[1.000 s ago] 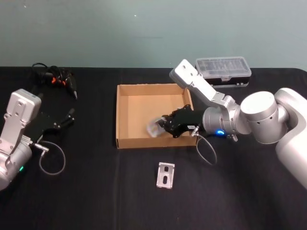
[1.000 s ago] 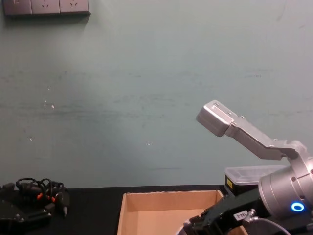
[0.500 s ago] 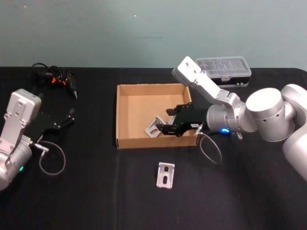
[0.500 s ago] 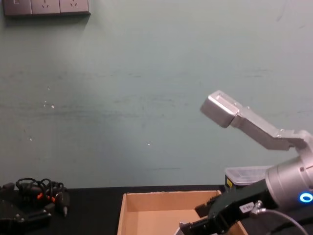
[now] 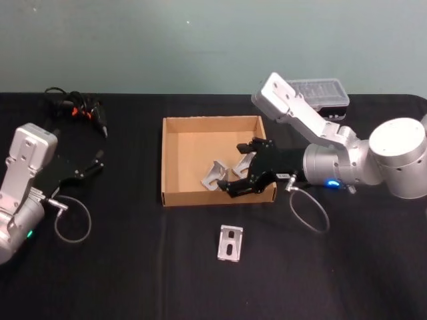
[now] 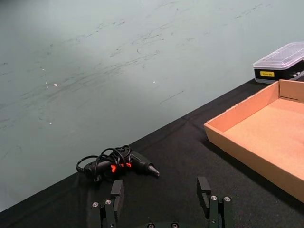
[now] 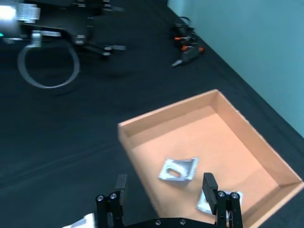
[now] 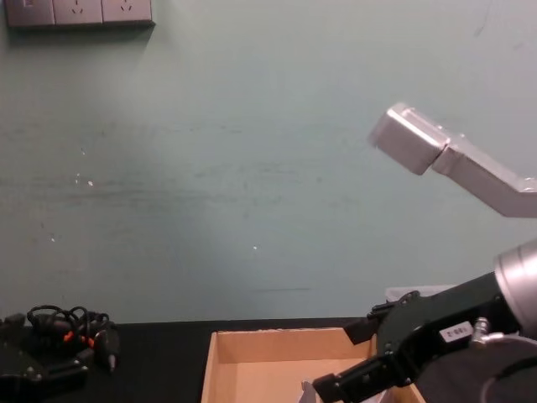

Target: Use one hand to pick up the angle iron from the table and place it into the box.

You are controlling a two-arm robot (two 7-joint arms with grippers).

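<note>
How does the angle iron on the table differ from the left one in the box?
The angle iron on the table lies outside the box, before its front wall; the left angle iron in the box rests on its floor. The first sits apart from the open right gripper; the second, beside it. Both are silver, slotted.

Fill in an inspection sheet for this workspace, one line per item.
Surface: black table, flat.
Job's things: two angle irons in the box; third angle iron on the table before it.
Clutter: plastic case behind the box; corded tool far left.
Grippers: right gripper over the box, fingers open, empty; left gripper parked left, open.
Cables: left loop, right loop, one at each wrist.
Surroundings: green wall, sockets.
</note>
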